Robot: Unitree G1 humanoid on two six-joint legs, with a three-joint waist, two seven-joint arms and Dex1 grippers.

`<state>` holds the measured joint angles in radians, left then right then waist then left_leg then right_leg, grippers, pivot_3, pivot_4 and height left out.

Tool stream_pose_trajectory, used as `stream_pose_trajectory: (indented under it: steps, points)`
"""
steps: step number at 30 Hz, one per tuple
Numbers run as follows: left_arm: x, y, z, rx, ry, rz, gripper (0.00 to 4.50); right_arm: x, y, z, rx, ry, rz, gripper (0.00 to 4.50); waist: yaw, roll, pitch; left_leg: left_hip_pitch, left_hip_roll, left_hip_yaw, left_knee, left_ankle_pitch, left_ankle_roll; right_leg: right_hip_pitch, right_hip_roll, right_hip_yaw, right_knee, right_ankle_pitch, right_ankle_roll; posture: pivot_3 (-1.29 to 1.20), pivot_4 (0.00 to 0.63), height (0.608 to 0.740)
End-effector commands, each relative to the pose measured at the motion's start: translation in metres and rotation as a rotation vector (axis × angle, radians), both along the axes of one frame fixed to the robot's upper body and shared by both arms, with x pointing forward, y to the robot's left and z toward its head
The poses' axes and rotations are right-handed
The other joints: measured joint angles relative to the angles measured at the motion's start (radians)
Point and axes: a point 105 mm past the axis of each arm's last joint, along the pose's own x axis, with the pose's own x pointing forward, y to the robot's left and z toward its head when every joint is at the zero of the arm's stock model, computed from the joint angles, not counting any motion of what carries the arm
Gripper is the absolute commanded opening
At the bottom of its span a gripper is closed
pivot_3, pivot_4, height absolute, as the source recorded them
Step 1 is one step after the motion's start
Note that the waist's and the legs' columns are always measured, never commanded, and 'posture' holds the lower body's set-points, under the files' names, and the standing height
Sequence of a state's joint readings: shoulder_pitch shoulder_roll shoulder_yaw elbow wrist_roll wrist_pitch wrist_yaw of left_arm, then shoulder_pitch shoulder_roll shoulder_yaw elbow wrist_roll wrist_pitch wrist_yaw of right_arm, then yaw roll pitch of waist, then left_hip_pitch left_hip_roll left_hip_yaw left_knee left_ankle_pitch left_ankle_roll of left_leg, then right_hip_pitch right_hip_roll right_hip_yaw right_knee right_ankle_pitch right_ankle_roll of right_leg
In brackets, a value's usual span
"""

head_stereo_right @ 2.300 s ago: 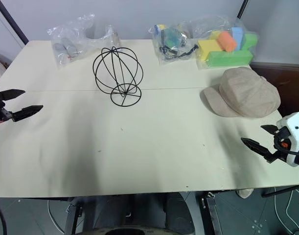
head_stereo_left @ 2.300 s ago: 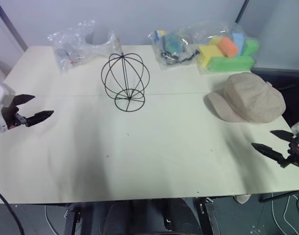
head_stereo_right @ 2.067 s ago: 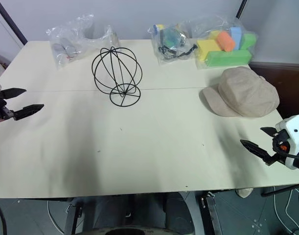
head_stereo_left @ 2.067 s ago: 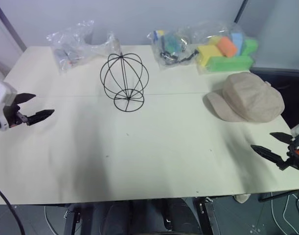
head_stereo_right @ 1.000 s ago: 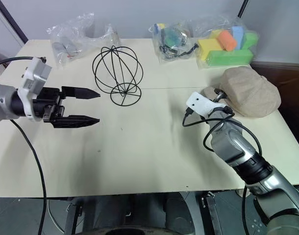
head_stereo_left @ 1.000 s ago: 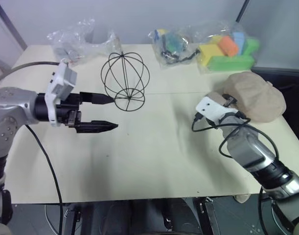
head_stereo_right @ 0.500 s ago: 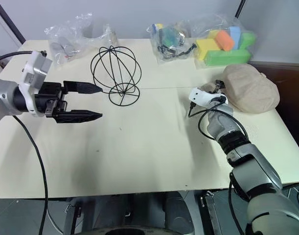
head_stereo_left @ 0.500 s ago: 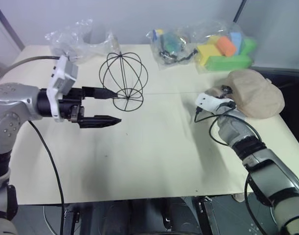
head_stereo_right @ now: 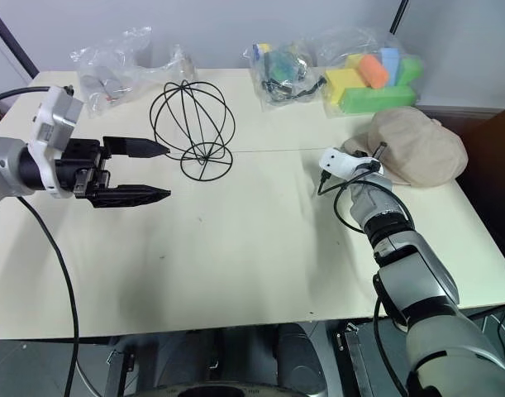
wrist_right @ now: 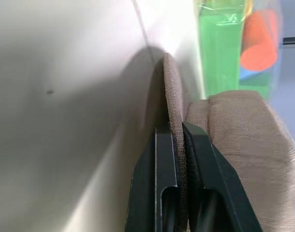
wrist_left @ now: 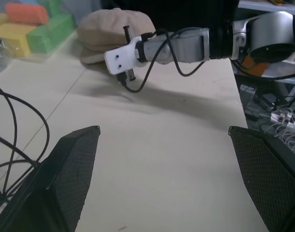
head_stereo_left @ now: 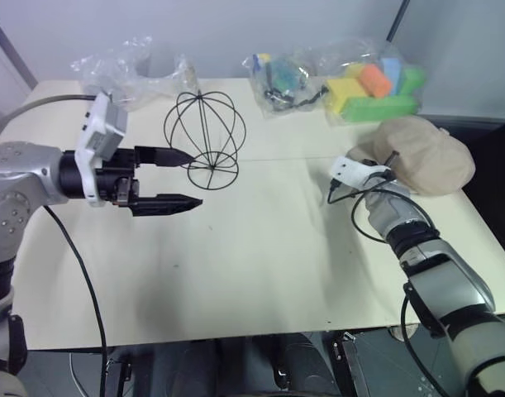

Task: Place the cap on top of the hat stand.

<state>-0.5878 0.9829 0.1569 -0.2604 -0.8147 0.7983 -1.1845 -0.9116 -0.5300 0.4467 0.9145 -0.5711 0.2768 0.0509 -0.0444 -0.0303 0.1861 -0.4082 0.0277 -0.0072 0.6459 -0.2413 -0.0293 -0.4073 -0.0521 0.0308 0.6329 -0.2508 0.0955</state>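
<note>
Over the pale cream desk [head_stereo_left: 260,273], the left gripper [head_stereo_left: 179,178] hangs above the left half with its two black fingers spread wide, its tips just beside the black thin-wire globe-shaped hat stand [head_stereo_left: 204,132], which stands upright on its small ring base left of the middle, toward the far edge. Near the right edge, the right gripper [wrist_right: 178,140] is pressed together on the short brim of the soft beige fabric cap [head_stereo_left: 421,153], which lies on the desk. Along the far edge lie a clear plastic bag of bright foam blocks [head_stereo_left: 376,83], a second clear bag of small items [head_stereo_left: 277,74] and a crumpled clear bag [head_stereo_left: 120,66] by the far left corner.
</note>
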Motion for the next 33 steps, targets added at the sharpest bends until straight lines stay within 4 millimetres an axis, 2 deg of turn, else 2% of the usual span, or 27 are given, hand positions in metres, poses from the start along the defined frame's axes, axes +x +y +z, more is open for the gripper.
stream_pose_trajectory:
  steps: [1, 3, 4, 7, 8, 9, 10, 12, 15, 17, 20, 22, 24, 30, 33]
  points:
    - [-0.003, 0.006, 0.012, -0.009, -0.063, 0.041, 4.5, -0.003, 0.006, 0.006, -0.014, -0.029, 0.053, 0.05, 0.0, 0.0, 0.0, 0.0, 0.0, 0.0, 0.0, 0.0, 0.0, 0.0, 0.0, 0.0, 0.0, 0.0, 0.0, 0.0, 0.15, 0.74]
    - [-0.003, 0.01, 0.013, -0.025, -0.069, 0.071, 4.5, -0.005, 0.015, 0.028, -0.038, -0.097, 0.117, 0.05, 0.0, 0.001, 0.001, -0.001, 0.001, 0.0, -0.001, 0.0, 0.0, -0.002, 0.001, 0.0, 0.001, 0.0, 0.0, 0.0, 0.15, 0.74]
    - [-0.003, 0.014, 0.016, -0.051, -0.08, 0.108, 4.5, -0.009, 0.025, 0.05, -0.06, -0.166, 0.19, 0.05, 0.0, 0.002, 0.001, -0.001, 0.001, 0.0, -0.001, 0.0, 0.0, -0.002, 0.001, 0.0, 0.001, 0.0, 0.0, 0.0, 0.15, 0.74]
    - [-0.004, 0.025, 0.023, -0.113, -0.105, 0.193, 4.5, -0.024, 0.047, 0.097, -0.111, -0.307, 0.322, 0.05, -0.003, 0.005, 0.003, -0.002, 0.001, 0.001, -0.002, 0.0, 0.0, -0.005, 0.001, 0.001, 0.002, 0.0, 0.0, 0.0, 0.15, 0.74]
    - [-0.004, 0.033, 0.026, -0.144, -0.111, 0.239, 4.5, -0.031, 0.058, 0.122, -0.126, -0.386, 0.385, 0.05, -0.004, 0.006, 0.004, -0.002, 0.001, 0.001, -0.002, 0.0, 0.0, -0.006, 0.002, 0.002, 0.002, 0.0, 0.0, 0.0, 0.15, 0.74]
    - [-0.005, 0.039, 0.029, -0.166, -0.116, 0.272, 4.5, -0.037, 0.067, 0.14, -0.139, -0.441, 0.429, 0.05, -0.006, 0.007, 0.004, -0.002, 0.002, 0.002, -0.002, 0.0, 0.0, -0.007, 0.003, 0.003, 0.003, 0.0, 0.0, 0.0, 0.15, 0.74]
    - [-0.006, 0.048, 0.03, -0.187, -0.124, 0.324, 4.5, -0.046, 0.083, 0.162, -0.133, -0.505, 0.514, 0.05, -0.007, 0.007, 0.005, -0.002, 0.002, 0.003, -0.002, 0.0, 0.0, -0.008, 0.003, 0.005, 0.004, 0.0, 0.0, 0.0, 0.15, 0.74]
    - [-0.008, 0.063, 0.032, -0.212, -0.136, 0.405, 4.5, -0.059, 0.107, 0.191, -0.098, -0.589, 0.637, 0.05, -0.009, 0.007, 0.005, -0.002, 0.003, 0.005, -0.003, 0.0, 0.0, -0.013, 0.004, 0.009, 0.009, 0.0, 0.0, 0.0, 0.15, 0.74]
    - [-0.012, 0.083, 0.037, -0.248, -0.157, 0.513, 4.5, -0.079, 0.151, 0.227, -0.03, -0.693, 0.853, 0.05, -0.011, 0.006, 0.006, -0.002, 0.003, 0.007, -0.003, 0.0, 0.0, -0.016, 0.005, 0.011, 0.014, -0.001, -0.001, 0.0, 0.15, 0.74]
    - [-0.015, 0.091, 0.039, -0.261, -0.168, 0.547, 4.5, -0.089, 0.171, 0.237, 0.013, -0.721, 0.959, 0.05, -0.01, 0.005, 0.005, -0.002, 0.003, 0.008, -0.003, 0.0, 0.0, -0.016, 0.005, 0.011, 0.014, -0.001, -0.001, 0.0, 0.15, 0.74]
    - [-0.019, 0.101, 0.044, -0.276, -0.183, 0.595, 4.5, -0.103, 0.206, 0.236, 0.094, -0.709, 1.137, 0.05, -0.001, 0.003, 0.004, -0.002, 0.003, 0.008, -0.003, 0.0, 0.0, -0.016, 0.005, 0.011, 0.014, -0.001, -0.001, 0.0, 0.15, 0.74]
    - [-0.023, 0.106, 0.044, -0.264, -0.19, 0.628, 4.5, -0.115, 0.236, 0.216, 0.108, -0.64, 1.287, 0.05, 0.001, 0.003, 0.004, -0.002, 0.003, 0.008, -0.002, 0.0, 0.0, -0.016, 0.004, 0.01, 0.014, -0.001, -0.001, 0.0, 0.15, 0.74]
    - [-0.027, 0.108, 0.044, -0.254, -0.19, 0.641, 4.5, -0.122, 0.257, 0.189, 0.11, -0.552, 1.386, 0.05, 0.001, 0.003, 0.004, -0.002, 0.003, 0.008, -0.002, 0.0, 0.0, -0.016, 0.004, 0.011, 0.014, -0.001, -0.001, 0.0, 0.15, 0.74]
    - [-0.032, 0.106, 0.041, -0.237, -0.178, 0.65, 4.5, -0.132, 0.291, 0.135, 0.092, -0.422, 1.499, 0.05, 0.002, 0.002, 0.004, -0.003, 0.003, 0.008, -0.002, 0.0, 0.0, -0.016, 0.003, 0.01, 0.015, -0.001, -0.001, 0.0, 0.15, 0.74]
    - [-0.033, 0.104, 0.038, -0.227, -0.167, 0.651, 4.5, -0.126, 0.3, 0.108, 0.004, -0.369, 1.488, 0.05, -0.001, 0.002, 0.004, -0.003, 0.004, 0.008, -0.002, 0.0, -0.001, -0.017, 0.004, 0.01, 0.015, -0.001, -0.002, 0.0, 0.15, 0.74]
